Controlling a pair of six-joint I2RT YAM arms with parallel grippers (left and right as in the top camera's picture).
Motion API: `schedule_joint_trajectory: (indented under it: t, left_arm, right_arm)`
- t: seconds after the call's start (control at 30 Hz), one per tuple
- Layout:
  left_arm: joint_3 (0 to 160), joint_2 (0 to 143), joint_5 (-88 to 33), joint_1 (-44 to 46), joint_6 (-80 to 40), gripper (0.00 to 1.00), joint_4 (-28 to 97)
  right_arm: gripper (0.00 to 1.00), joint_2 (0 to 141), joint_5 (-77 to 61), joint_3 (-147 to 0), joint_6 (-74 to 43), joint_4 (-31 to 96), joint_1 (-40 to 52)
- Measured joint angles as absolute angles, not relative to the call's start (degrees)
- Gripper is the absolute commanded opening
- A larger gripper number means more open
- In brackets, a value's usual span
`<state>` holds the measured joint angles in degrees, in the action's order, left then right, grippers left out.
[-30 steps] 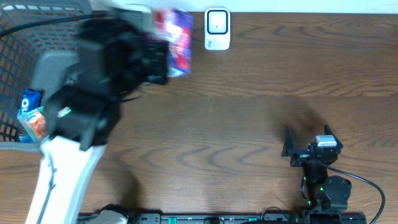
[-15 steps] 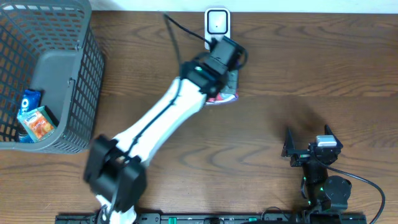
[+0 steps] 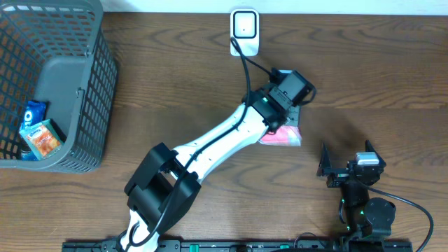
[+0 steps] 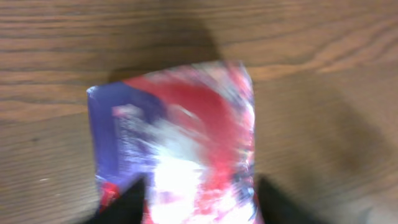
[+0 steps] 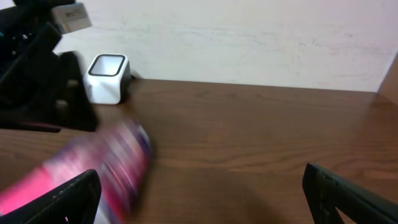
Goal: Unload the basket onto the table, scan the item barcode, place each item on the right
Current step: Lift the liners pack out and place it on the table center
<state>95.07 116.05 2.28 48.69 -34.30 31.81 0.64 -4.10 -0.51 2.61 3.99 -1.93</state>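
Observation:
The item is a red, purple and white snack packet, blurred with motion, at the table's centre right just under my left gripper. In the left wrist view the packet fills the middle of the frame, and the gripper's dark fingers stand apart on either side of its near end. The right wrist view shows it as a pink streak at the left. The white barcode scanner stands at the back edge, also seen from the right wrist. My right gripper rests open and empty at the front right.
A grey mesh basket stands at the back left, holding a blue packet and an orange packet. A black cable runs along the left arm. A pale wall lies behind the table.
The left arm swung from beside the basket, past the scanner, to the centre right with the packet. Its jaws have spread, and the packet is dropping toward the table.

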Motion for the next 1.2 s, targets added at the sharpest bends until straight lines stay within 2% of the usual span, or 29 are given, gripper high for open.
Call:
schedule_joint_trajectory:
  t: [0.23,0.43,0.57,0.77,0.87,0.97,1.2]
  left_arm:
    - [95.1,114.7,2.1,47.2,-30.0,0.88,33.4]
    - [95.1,103.3,2.0,39.6,-24.6,0.89,36.2]
    - [95.6,91.8,4.6,29.6,-20.9,0.88,40.4]
    - [96.2,82.4,17.0,11.0,-18.1,0.88,43.1]
    - [96.2,82.1,22.6,1.4,-17.5,0.86,43.6]
    - [96.2,83.5,25.7,-7.7,-17.5,0.75,46.1]
    - [95.6,90.1,27.9,-21.3,-20.4,0.75,53.4]
  right_arm:
    - [0.99,0.6,-4.1,-0.5,2.6,4.0,-1.9]
    - [0.99,0.6,-4.1,-0.5,2.6,4.0,-1.9]
    - [0.99,0.6,-4.1,-0.5,2.6,4.0,-1.9]
    - [0.99,0.6,-4.1,-0.5,2.6,4.0,-1.9]
    - [0.99,0.6,-4.1,-0.5,2.6,4.0,-1.9]
    - [0.99,0.6,-4.1,-0.5,2.6,4.0,-1.9]
    - [0.99,0.6,-4.1,-0.5,2.6,4.0,-1.9]
